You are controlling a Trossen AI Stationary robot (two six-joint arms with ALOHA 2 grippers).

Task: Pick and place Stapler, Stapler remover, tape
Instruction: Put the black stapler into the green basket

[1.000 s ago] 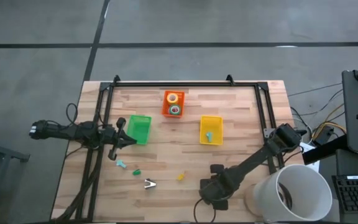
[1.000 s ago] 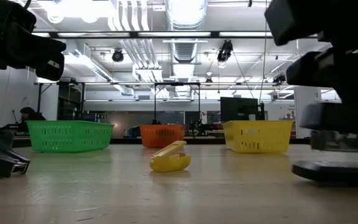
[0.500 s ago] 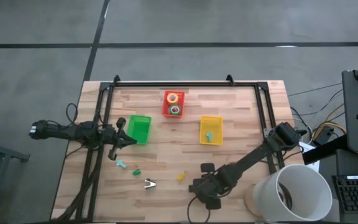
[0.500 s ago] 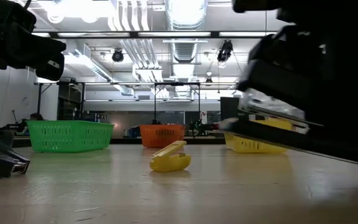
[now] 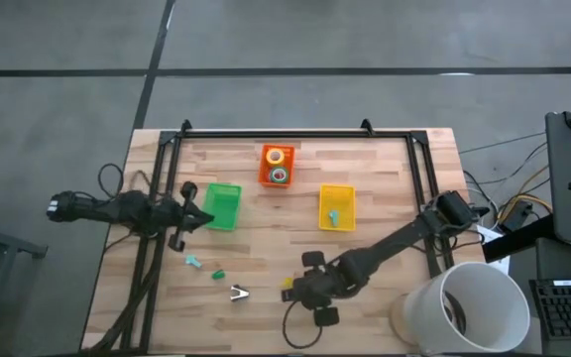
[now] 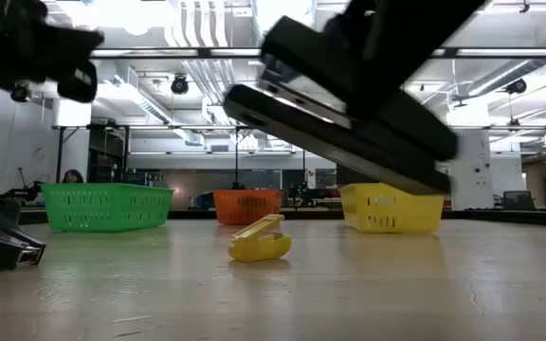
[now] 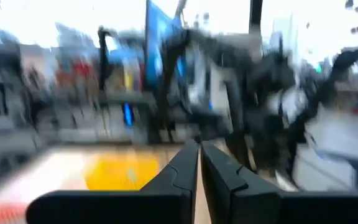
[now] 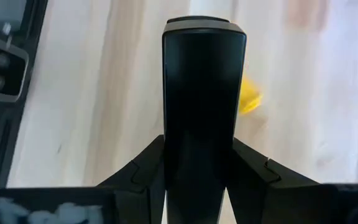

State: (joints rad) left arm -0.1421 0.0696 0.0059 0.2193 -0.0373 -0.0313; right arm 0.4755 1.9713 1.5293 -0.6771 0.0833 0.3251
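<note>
Stapler [image 8: 203, 106] extends lengthwise beyond right end effector [image 8: 197, 165].

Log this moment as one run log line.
right hand: shut on stapler, carried above table near yellow piece | left hand: shut, waiting beside green bin | tape: in orange bin

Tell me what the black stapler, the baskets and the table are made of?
The stapler, clamped in the right gripper, looks like smooth, slightly shiny black plastic or painted metal; I can't tell which. The green basket, the orange basket and the yellow basket look like plastic, with slotted walls. The table looks like pale wooden planks with visible grain.
</note>
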